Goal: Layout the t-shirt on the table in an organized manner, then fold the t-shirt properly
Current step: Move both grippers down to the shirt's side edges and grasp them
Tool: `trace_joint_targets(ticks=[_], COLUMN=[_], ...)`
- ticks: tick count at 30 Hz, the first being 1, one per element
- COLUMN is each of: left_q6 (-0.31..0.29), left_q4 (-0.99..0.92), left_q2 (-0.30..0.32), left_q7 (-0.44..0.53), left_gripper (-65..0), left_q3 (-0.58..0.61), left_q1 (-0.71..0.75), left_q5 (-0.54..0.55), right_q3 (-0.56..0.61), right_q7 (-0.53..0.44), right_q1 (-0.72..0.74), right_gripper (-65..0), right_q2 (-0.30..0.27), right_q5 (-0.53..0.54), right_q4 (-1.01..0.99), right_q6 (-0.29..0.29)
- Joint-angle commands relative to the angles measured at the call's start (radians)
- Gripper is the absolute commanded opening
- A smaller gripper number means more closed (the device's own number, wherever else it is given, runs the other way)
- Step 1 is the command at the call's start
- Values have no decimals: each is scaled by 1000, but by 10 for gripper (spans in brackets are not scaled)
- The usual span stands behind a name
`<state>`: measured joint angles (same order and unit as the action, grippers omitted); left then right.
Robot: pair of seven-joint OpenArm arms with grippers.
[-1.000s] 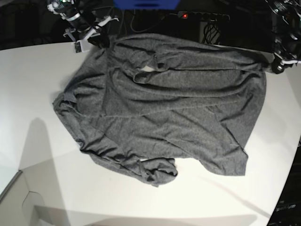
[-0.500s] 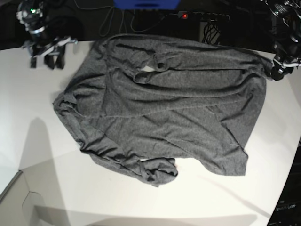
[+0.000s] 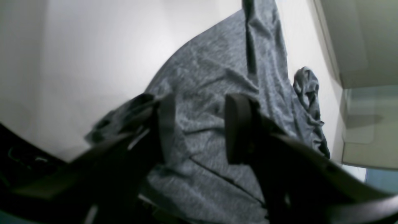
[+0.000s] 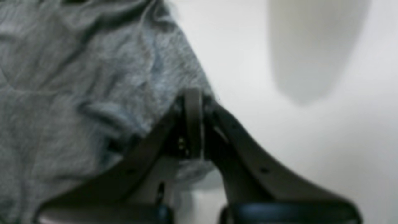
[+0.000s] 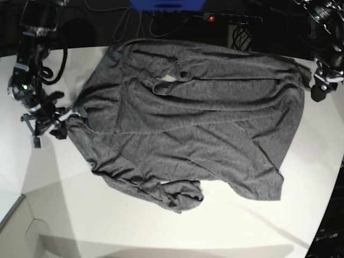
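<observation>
Risk of bunching the t-shirt (image 5: 193,123), spread rumpled across the table (image 5: 107,226), if dragged unevenly: right gripper (image 5: 65,116) shut, empty, above its side edge, left gripper (image 3: 196,127) spread, empty, above the opposite corner.

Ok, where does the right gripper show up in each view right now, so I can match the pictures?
Base: right gripper at the left side, shut above the left edge of the t-shirt.
Right wrist: gripper at centre, jaws closed together above the shirt's edge, white table to the right.
Left wrist: not in view; only the open left gripper over the shirt.
Shared landmark: the grey t-shirt's edge against the table.
</observation>
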<state>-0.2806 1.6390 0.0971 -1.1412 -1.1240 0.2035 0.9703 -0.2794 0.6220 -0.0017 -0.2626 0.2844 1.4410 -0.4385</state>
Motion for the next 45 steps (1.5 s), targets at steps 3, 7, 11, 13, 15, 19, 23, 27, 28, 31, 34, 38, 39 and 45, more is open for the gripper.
trace_joint_targets(ticks=[3,7,11,13,15,19,23,27,28,31,34,38,39,45], left_q6=[1,1,1,1,1,1,1,1,1,-3,-4,-6,-6,1], left_q4=[20,20,20,20,20,20,20,20,23,74,137,172,171,108], left_q2=[14,14,14,14,14,14,22,28,29,29,29,43,59,105], left_q7=[13,17,20,20,20,20,20,11,11,11,11,11,11,11], left_gripper=[-395,-395,-395,-395,-395,-394,-394,-394,-394,-392,-390,-389,-389,-389], left_q3=[-5,-5,-5,-5,-5,-5,-5,-5,-5,-5,-1,-1,0,14], left_q1=[-5,-5,-6,-8,-9,-28,-29,-66,-71,-85,-103,-135,-149,-255], left_q5=[19,19,17,19,20,16,23,23,23,23,23,23,23,12], right_q3=[39,70,108,134,167,216,311,400,406,406,406,406,406,411], right_q7=[-20,-38,-126,-170,-227,-334,-471,-587,-601,-635,-635,-609,-589,-538], right_q1=[68,110,165,216,292,444,595,702,717,751,780,779,776,719], right_gripper=[-650,-650,-650,-650,-650,-650,-650,-650,-650,-650,-650,-650,-650,-650], right_q2=[-36,-39,-54,-68,-76,-105,-119,-119,-119,-119,-125,-125,-125,-102], right_q5=[6,6,5,5,5,5,5,5,5,5,8,8,8,8], right_q4=[-115,-225,-357,-452,-569,-787,-972,-1054,-1058,-1054,-1052,-1052,-1052,-1012], right_q6=[-1,-1,-1,-1,2,2,4,7,8,65,116,114,114,112])
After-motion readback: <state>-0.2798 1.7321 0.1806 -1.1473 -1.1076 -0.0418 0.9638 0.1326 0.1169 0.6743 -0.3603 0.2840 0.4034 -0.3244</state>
